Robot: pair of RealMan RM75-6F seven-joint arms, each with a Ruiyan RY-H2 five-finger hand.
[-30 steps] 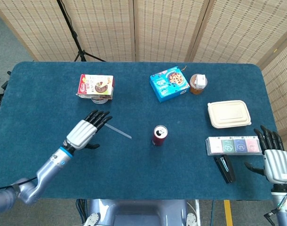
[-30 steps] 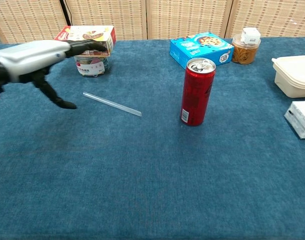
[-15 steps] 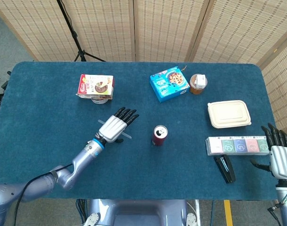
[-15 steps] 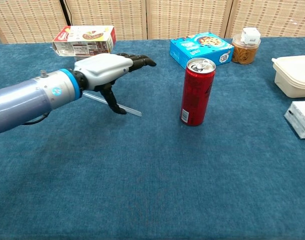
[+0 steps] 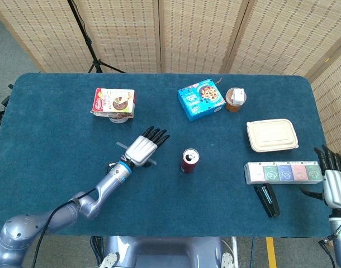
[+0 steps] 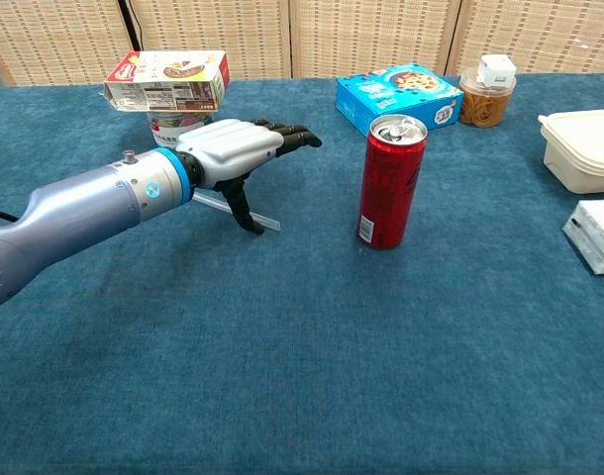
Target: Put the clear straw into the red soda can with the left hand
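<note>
- Our left hand (image 6: 233,148), fingers spread and flat, holding nothing, covers much of the straw (image 6: 264,221).
- The straw lies flat on the table (image 6: 302,376), slanting away from the upright can (image 6: 388,181).
- Our right hand (image 5: 334,185) sits at the frame edge, fingers apart.

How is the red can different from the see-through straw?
The red soda can stands upright on the table, while the clear straw lies flat. The can is fat, red and solid-looking; the straw is thin and see-through. The left hand is spread right over the straw, but nothing is near the can's open top. Both rest on the blue tablecloth.
</note>
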